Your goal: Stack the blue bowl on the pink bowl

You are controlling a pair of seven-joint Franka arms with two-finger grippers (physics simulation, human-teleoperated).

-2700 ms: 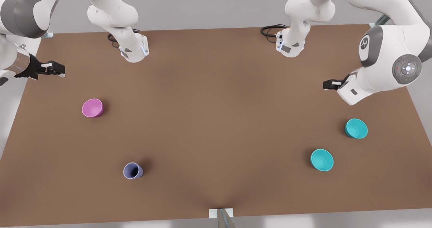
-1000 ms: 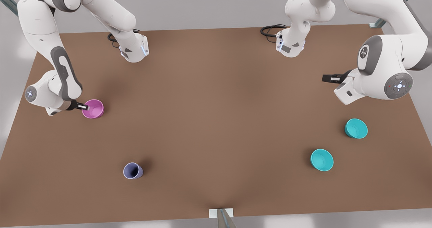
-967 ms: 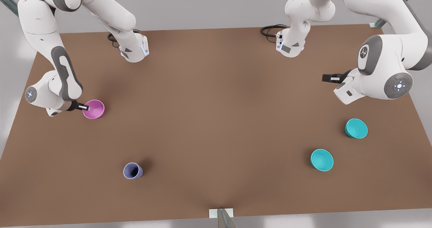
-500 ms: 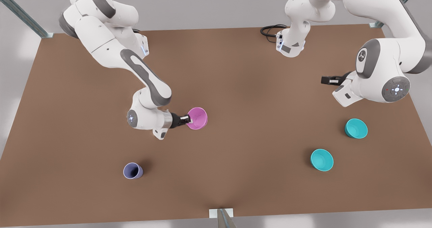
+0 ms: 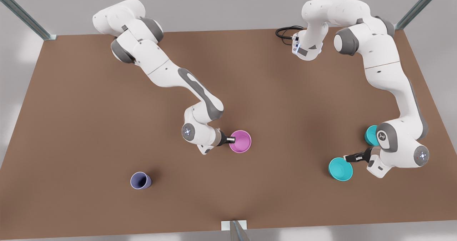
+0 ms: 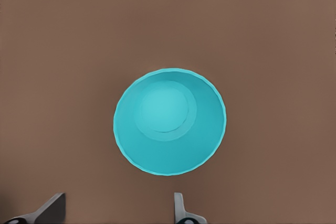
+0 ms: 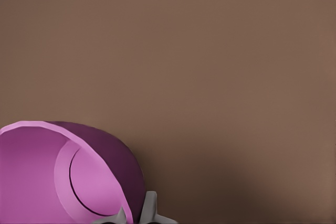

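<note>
R gripper (image 5: 231, 139) clamps pink bowl (image 5: 240, 141) rim, parking it mid-table as base; L gripper (image 5: 347, 158), jaws apart, lines up on blue bowl (image 5: 340, 169).

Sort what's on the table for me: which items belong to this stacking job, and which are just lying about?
In the job:
- pink bowl, rim pinched by the right gripper
- blue bowl, below the left gripper, jaws open

Lying about:
- second turquoise bowl, partly behind the left arm
- purple cup
</note>
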